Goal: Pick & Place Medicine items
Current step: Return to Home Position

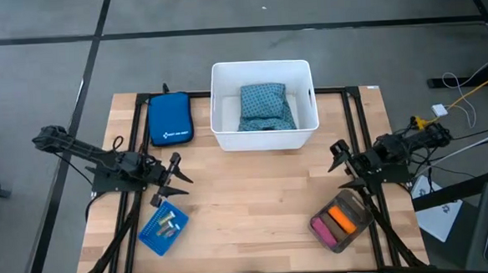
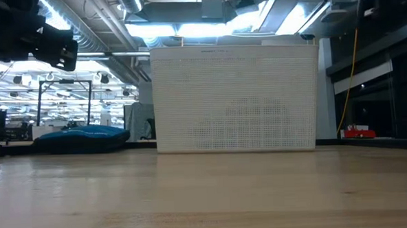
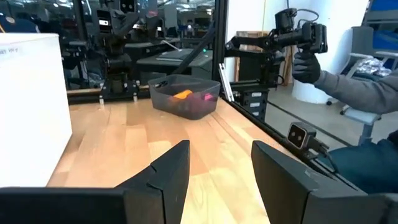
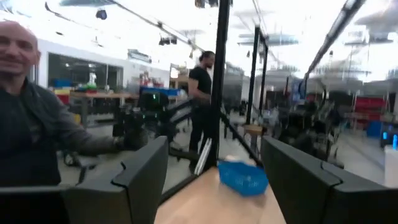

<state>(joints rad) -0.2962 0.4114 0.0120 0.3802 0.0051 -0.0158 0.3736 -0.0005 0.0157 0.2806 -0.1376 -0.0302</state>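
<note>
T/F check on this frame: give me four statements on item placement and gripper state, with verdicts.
1. The teal pack lies in the white bin. True.
2. The orange tube and pink tube sit in the blue tray. False: they are in the dark bin on the right arm's side.
3. The left gripper and right gripper are both open and empty. True.
4. The dark blue pouch is inside the white bin. False: it lies on the table beside the bin.
</note>
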